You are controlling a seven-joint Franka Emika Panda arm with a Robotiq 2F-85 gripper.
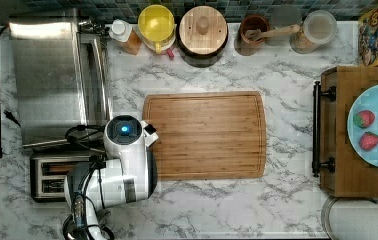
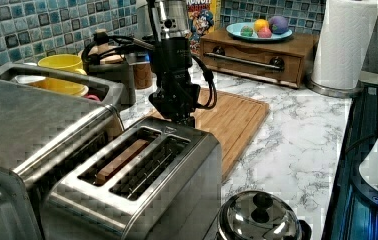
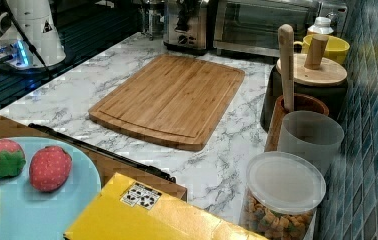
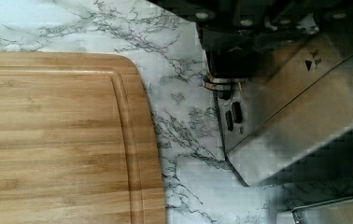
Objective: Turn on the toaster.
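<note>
The toaster [image 2: 147, 185] is a small steel box with two long dark slots, standing in the left view's foreground beside the larger toaster oven. In the top view the toaster [image 1: 47, 176] sits at the lower left, its right end covered by my arm. My gripper [image 2: 179, 117] hangs straight down at the toaster's far end face, level with its top edge. The wrist view has the toaster's steel side [image 4: 300, 107], small dark buttons [image 4: 233, 116] on the end face, and a dark part [image 4: 223, 70] pressed under my gripper's black body. The right view puts my gripper [image 3: 183, 20] in front of the toaster [image 3: 189, 36].
The steel toaster oven [image 1: 52, 75] stands just behind the toaster. A bamboo cutting board [image 1: 207, 135] lies right beside my arm. Jars, a yellow cup [image 1: 156, 25] and a wooden container line the back wall. A pot lid [image 2: 259, 217] sits near the toaster's front.
</note>
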